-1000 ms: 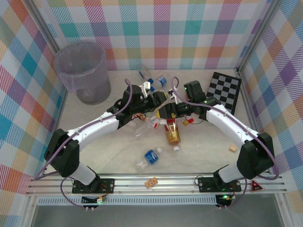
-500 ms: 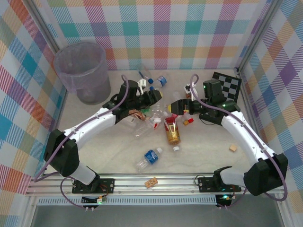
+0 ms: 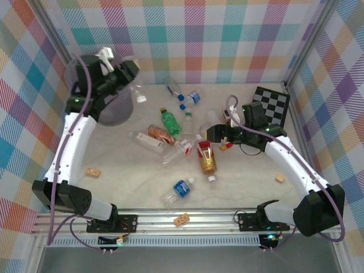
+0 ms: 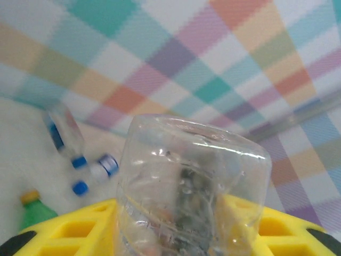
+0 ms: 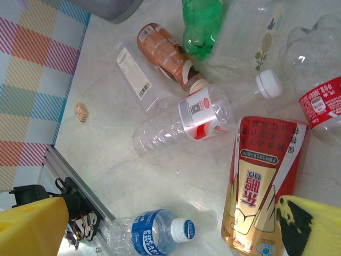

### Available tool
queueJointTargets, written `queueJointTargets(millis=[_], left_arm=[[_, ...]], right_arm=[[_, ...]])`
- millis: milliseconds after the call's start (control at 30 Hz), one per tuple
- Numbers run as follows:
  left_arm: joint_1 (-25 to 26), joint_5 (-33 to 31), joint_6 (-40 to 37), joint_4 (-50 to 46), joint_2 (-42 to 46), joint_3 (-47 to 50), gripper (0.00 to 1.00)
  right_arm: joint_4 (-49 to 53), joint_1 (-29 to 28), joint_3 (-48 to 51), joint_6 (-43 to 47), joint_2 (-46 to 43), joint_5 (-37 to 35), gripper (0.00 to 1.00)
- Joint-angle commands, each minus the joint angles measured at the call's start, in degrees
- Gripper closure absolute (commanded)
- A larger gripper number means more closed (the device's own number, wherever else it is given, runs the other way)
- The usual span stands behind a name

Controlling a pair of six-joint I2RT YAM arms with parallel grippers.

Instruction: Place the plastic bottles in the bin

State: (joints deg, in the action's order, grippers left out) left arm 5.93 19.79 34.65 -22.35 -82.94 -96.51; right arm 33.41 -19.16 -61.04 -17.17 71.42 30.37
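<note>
The left arm reaches to the far left corner of the tabletop (image 3: 239, 187), where its fingers (image 3: 123, 71) are clamped on a clear bottle (image 3: 136, 91) at the right-hand rim of the tall grey bin (image 3: 116, 111). In the left wrist view the bottle (image 4: 192, 176) stands between the yellow fingers (image 4: 181, 216), its ribbed base pointing toward the plaid wall.

The right arm's fingers (image 3: 212, 133) hover well above the middle of the tabletop, spread wide and gripping nothing. Seen from the right wrist, the fingers (image 5: 171, 208) frame a scatter of bottles lying on their sides: a green bottle (image 5: 202, 21), an amber one (image 5: 162, 53) beside it, a clear one with a red-and-white label (image 5: 202, 114), a gold-and-red one (image 5: 261, 181) and a blue-labelled one (image 5: 154, 234) nearest the arms.

From above, the green bottle (image 3: 169, 121) and amber bottle (image 3: 158, 135) lie between the two arms, the gold-and-red bottle (image 3: 207, 159) just below the right fingers, and the blue-labelled bottle (image 3: 179, 190) apart toward the near edge. Two more blue-capped bottles (image 3: 193, 98) rest by the far wall. A checkerboard (image 3: 272, 108) leans at the right.
</note>
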Motion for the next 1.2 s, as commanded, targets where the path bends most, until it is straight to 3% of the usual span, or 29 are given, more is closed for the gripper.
queueJointTargets(millis=[0,167,267,700,800,1167], left_arm=[[-5.74,-1.47,-3.04,-2.21,-2.09,-4.52,0.60],[-14.33,-1.04,0.92,3.27,-7.71,-7.65,0.60],[-16.92,-0.02,2.07,4.51,-11.89,-10.35,0.60],[-19.99,-7.22,1.23,9.75,-26.36,-17.52,0.62],[-19.98,-8.29,-2.21,6.97,-28.78,-20.57,0.60],[-18.44,-14.71,-21.59,-17.20,-37.51,-30.66,0.52]], right_arm=[[1.33,0.26,0.64,-0.76,-0.09,0.19,0.00],[3.19,0.27,1.40,-1.30,-1.43,-0.95,0.01],[4.76,0.26,1.75,-0.83,-2.03,-1.32,0.01],[8.88,0.18,0.48,0.50,1.00,-1.24,0.03],[7.61,0.20,2.02,1.73,0.44,-2.01,0.03],[5.23,0.24,6.34,1.91,-5.39,-3.00,0.03]])
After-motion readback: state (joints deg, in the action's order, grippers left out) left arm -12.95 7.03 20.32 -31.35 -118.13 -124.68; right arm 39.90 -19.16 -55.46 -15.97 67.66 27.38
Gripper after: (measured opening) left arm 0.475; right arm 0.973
